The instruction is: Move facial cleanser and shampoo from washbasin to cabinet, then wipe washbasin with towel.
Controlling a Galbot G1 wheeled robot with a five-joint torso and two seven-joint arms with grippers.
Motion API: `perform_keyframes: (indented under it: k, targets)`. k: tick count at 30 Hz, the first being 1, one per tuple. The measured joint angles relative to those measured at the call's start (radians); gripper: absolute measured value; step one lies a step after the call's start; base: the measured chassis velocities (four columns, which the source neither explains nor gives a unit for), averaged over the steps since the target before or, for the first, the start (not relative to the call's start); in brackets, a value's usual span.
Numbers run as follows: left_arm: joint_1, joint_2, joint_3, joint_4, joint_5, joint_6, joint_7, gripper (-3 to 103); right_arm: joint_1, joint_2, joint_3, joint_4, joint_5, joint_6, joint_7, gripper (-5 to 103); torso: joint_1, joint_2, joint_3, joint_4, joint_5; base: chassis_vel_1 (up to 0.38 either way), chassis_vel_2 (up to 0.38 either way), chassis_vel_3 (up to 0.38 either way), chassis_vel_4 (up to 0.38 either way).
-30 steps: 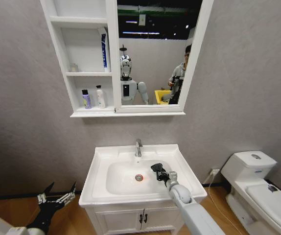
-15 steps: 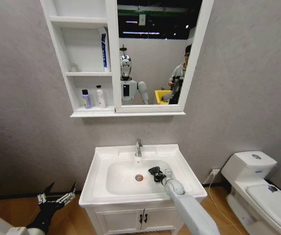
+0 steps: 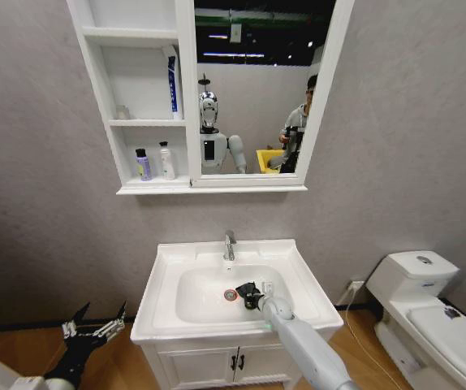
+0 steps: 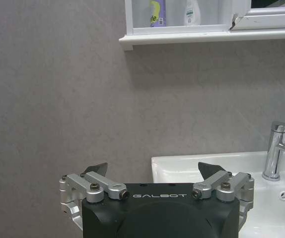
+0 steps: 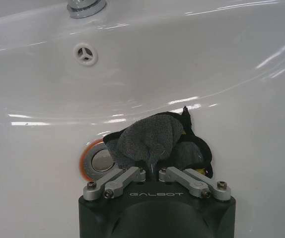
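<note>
Right wrist view places the right tool (image 5: pixel 154 172) low in the bowl of the washbasin (image 5: pixel 242 64), fingers clenched on the bunched dark towel (image 5: pixel 150 139), which presses on the ceramic just beside the red-ringed drain (image 5: pixel 97 161). Compared with a second ago, the head view shows the towel (image 3: pixel 246 292) carried from the bowl's right side toward the drain (image 3: pixel 230 295); this indicates a wiping stroke in progress, so the final step of the task appears under way. The left tool (image 3: pixel 93 327) hangs parked low beside the vanity, fingers spread and grasping nothing. Farther off, the tap (image 3: pixel 230 244) stands at the basin's rear edge. On the cabinet (image 3: pixel 103 81) above, two bottles (image 3: pixel 154 162) stand on the lowest shelf, so the transfer step looks complete. The right wrist view alone reveals the towel's contact with the bowl; the left wrist view adds the bottles' lower halves.
</note>
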Motion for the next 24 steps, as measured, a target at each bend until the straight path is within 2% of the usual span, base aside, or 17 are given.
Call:
perform_keyframes:
  k: [4, 13, 18, 20, 24]
  targets:
    - [0.0, 0.0, 0.0, 0.0, 0.0, 0.0, 0.0, 100, 0.011, 0.032, -0.007, -0.025, -0.007, 0.008, -0.005, 7, 0.0, 0.0, 0.0, -0.0005, -0.0001, 0.0, 0.0, 0.0, 0.0]
    - [0.0, 0.0, 0.0, 0.0, 0.0, 0.0, 0.0, 100, 0.058, 0.127, -0.037, -0.086, -0.027, 0.027, -0.023, 7, 0.0, 0.0, 0.0, 0.0002, 0.0001, 0.0, 0.0, 0.0, 0.0]
    - [0.0, 0.0, 0.0, 0.0, 0.0, 0.0, 0.0, 100, 0.056, 0.131, -0.021, -0.082, -0.038, 0.027, -0.005, 7, 0.0, 0.0, 0.0, 0.0002, 0.0001, 0.0, 0.0, 0.0, 0.0]
    - [0.0, 0.0, 0.0, 0.0, 0.0, 0.0, 0.0, 100, 0.045, 0.113, -0.002, -0.071, -0.073, 0.037, 0.032, 7, 0.0, 0.0, 0.0, 0.0, 0.0002, 0.0, 0.0, 0.0, 0.0]
    - [0.0, 0.0, 0.0, 0.0, 0.0, 0.0, 0.0, 100, 0.033, 0.083, 0.008, -0.062, -0.118, 0.048, 0.048, 7, 0.0, 0.0, 0.0, -0.0006, 0.0001, 0.0, 0.0, 0.0, 0.0]
